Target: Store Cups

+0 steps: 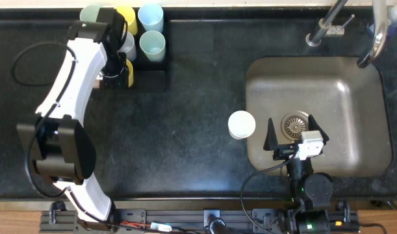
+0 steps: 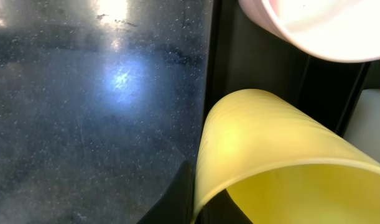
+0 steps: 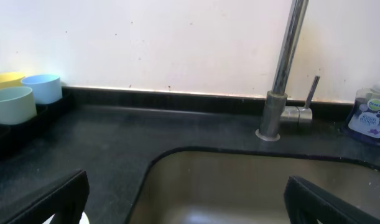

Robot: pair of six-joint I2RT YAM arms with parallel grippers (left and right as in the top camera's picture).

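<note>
A black rack (image 1: 153, 71) at the counter's back left holds several cups: pale green (image 1: 91, 13), yellow (image 1: 127, 16), light blue (image 1: 150, 16), teal (image 1: 153, 44) and white (image 1: 127, 43). My left gripper (image 1: 117, 68) is at the rack's front middle slot, shut on the wall of a yellow cup (image 1: 128, 71) (image 2: 270, 155); one dark finger (image 2: 171, 199) lies outside that wall. A white cup (image 1: 242, 125) stands on the counter at the sink's left rim. My right gripper (image 1: 294, 133) (image 3: 190, 214) hangs open over the sink (image 1: 354, 149), holding nothing.
A faucet (image 1: 328, 26) (image 3: 288, 68) rises behind the sink, with a soap bottle (image 3: 370, 115) beside it. The drain (image 1: 294, 123) lies just beyond the right gripper. Dark counter (image 1: 185, 130) stretches between rack and sink.
</note>
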